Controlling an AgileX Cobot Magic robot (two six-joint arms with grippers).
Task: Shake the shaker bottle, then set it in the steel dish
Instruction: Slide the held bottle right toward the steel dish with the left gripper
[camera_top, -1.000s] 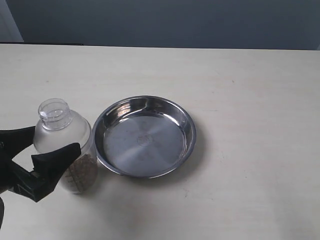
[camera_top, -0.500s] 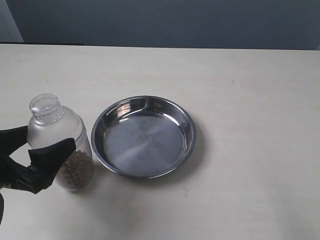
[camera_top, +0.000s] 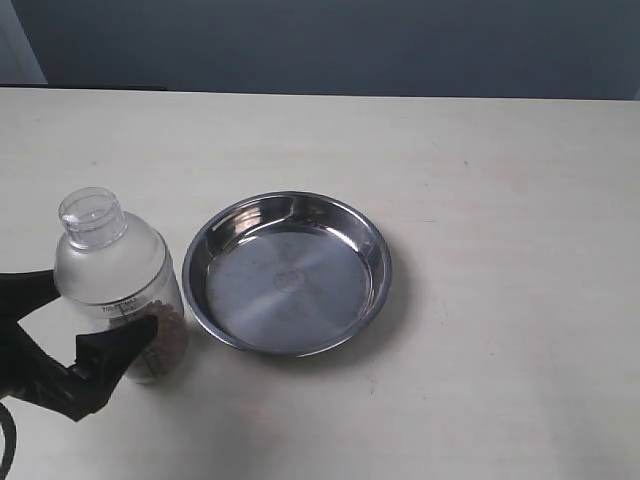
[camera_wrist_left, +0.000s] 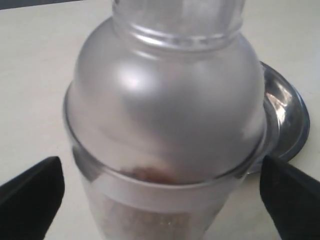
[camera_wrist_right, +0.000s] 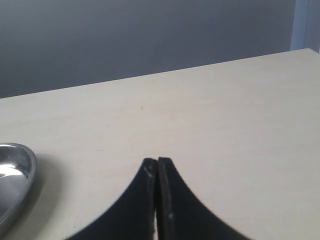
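Left jaws: spread to bottle width, one black finger on each side of the shaker bottle, low on its clear body. Can't tell whether the pads actually bear on it.
Right jaws: tips pressed together, over bare bench.
Around: the steel dish is the one other item. Its rim is just beside the bottle, on the side away from the bench's left edge. Can't tell if they touch.
Surface: pale cream matte bench with a few small specks. Its far edge meets a blue-grey wall.
Bottle: upright, left part of the bench, well off the far edge. Brown pellets at the bottom, frosted dome, round cap on top. Body sits between the left fingers, with dome and cap above them.
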